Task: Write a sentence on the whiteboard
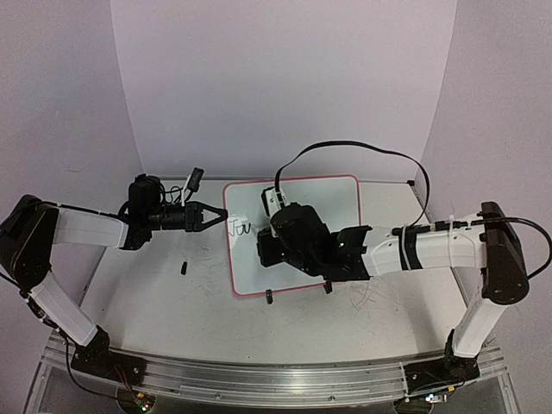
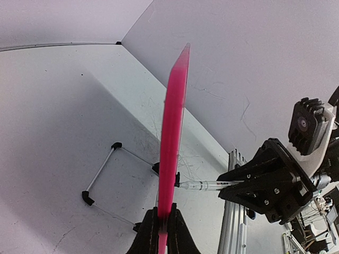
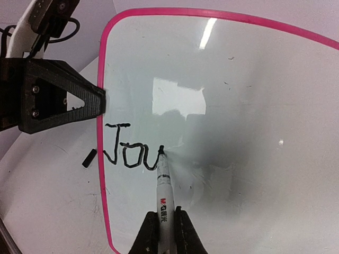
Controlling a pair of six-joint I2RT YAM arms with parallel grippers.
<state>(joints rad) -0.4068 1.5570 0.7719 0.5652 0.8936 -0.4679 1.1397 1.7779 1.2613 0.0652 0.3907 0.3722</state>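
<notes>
Whiteboard (image 1: 328, 198): located mid-bench, towards the far side. The red-pink rim is intact and two black clip feet (image 1: 269, 297) show at its near edge. In the left wrist view the board (image 2: 175, 106) is seen edge-on, with a thin wire bracket (image 2: 103, 172) on the bench (image 1: 155, 293) beside it. How steeply the board is tilted cannot be determined.

Left gripper (image 1: 221, 216): clenched on the board's left rim, about a third of the way along that edge from its far end. The left wrist view confirms both fingers (image 2: 148, 235) pressed against the pink edge. The right wrist view shows the same gripper (image 3: 103, 100) meeting the rim from the left.

Right gripper (image 3: 164, 227): grasping a marker (image 3: 163, 185), with the barrel held between both fingers and the tip pointing away from the wrist. From overhead this gripper (image 1: 263, 246) is over the left part of the board and largely hidden by its own wrist.

Marker tip: touching the board surface at the right end of the lettering.

Lettering (image 3: 130, 151): black, reading "Jou", placed near the left rim at mid-height. Overhead it appears as a small dark scrawl (image 1: 239, 229), partly legible.

Other item: a small black cylindrical piece (image 1: 184, 267) lies on the bench just left of the board, apart from the rim. Its identity cannot be confirmed.

Bench surface: white, with scuff marks near the board.
</notes>
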